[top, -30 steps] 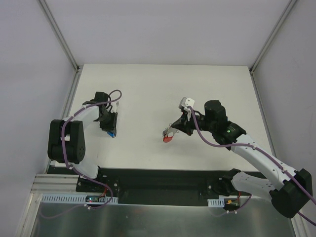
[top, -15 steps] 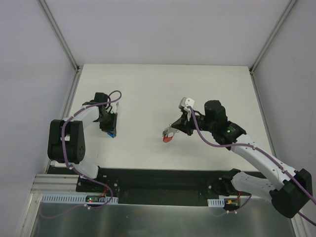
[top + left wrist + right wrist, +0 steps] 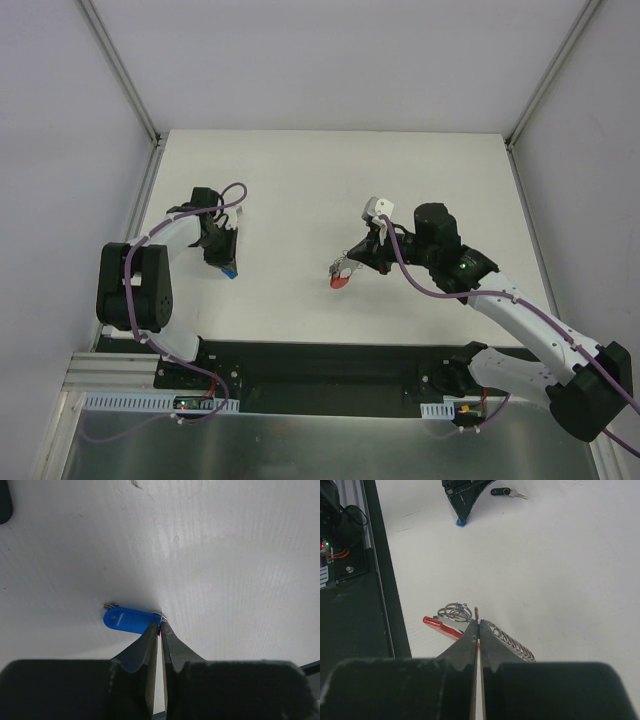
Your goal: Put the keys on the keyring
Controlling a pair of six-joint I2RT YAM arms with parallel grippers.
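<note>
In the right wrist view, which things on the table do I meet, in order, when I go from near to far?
keyring → blue-headed key → black-headed key

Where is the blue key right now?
In the top view the blue key lies left on the table, at the tips of the left pincer, far left of the keyring held by the right pincer.
</note>
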